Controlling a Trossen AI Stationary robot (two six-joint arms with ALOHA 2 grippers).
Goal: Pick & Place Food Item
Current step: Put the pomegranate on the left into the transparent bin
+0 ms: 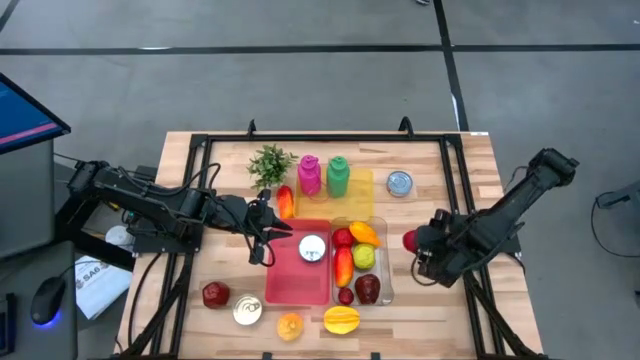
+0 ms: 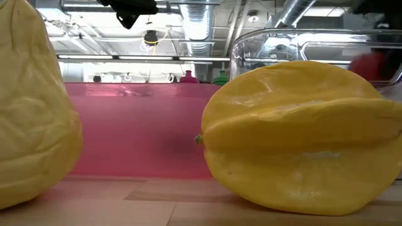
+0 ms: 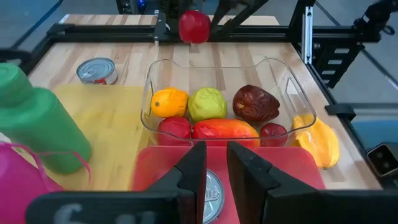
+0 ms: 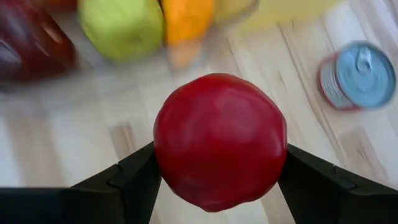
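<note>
Yellow starfruit (image 2: 301, 147) fills the low view before the pink tray (image 1: 297, 268). Right gripper (image 4: 214, 165) clamps a red apple (image 1: 410, 240) beside the crowded clear bin (image 1: 388, 283). Left gripper (image 3: 216, 174), fingers slightly parted, hovers over the tray's edge.

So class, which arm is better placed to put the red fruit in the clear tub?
Right: its hand grips the red fruit beside the tub. The left hand is over the pink tray.

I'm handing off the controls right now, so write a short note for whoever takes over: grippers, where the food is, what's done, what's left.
Right gripper: shut on the red apple, beside the clear bin, not yet over it.
Left gripper: holds nothing, at the pink tray's edge near the tin.
Done: several fruits in the bin.
Left: drop the apple; the starfruit, the small orange fruit and the dark red fruit remain on the table.
</note>
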